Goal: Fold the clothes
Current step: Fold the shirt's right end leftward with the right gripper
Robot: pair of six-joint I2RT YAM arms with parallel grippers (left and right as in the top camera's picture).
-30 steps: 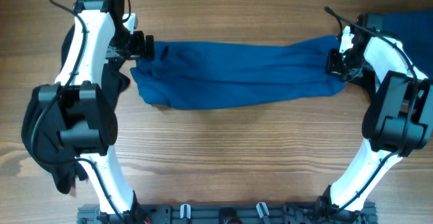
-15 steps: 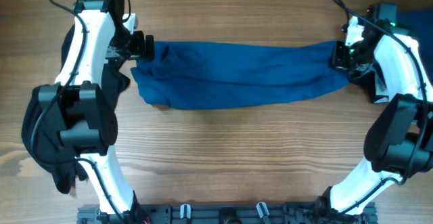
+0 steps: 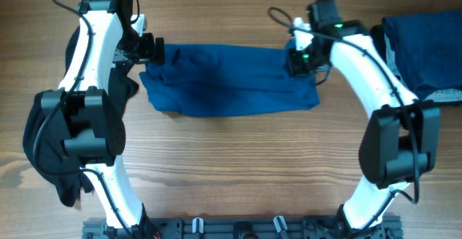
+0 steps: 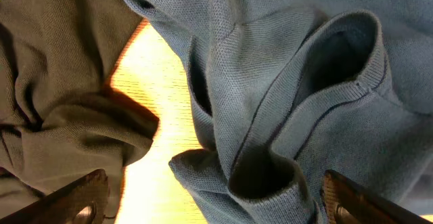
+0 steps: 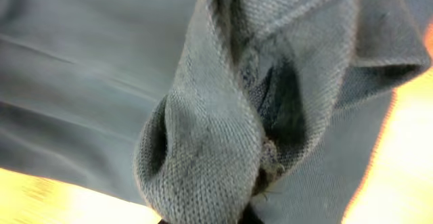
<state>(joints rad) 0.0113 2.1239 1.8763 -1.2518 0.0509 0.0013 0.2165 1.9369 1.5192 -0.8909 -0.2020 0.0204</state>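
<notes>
The medium-blue jersey shirt (image 3: 216, 80) lies as a long band across the far middle of the table. My right gripper (image 3: 302, 58) is shut on its right end and holds that end folded over the band; the bunched blue cloth (image 5: 216, 136) fills the right wrist view. My left gripper (image 3: 148, 50) is at the shirt's left end, open, with its fingers either side of a blue fold (image 4: 284, 82). A black garment (image 3: 43, 145) lies at the left under my left arm, and it also shows in the left wrist view (image 4: 54, 68).
A dark blue garment (image 3: 422, 44) lies at the far right edge with a light grey one (image 3: 451, 94) showing under it. The wooden table (image 3: 238, 167) is bare in front of the shirt. The arm bases stand at the near edge.
My right gripper has carried the shirt's right end leftward, so the blue band is now much shorter. The dark blue garment at the right is uncovered. The left arm has not moved.
</notes>
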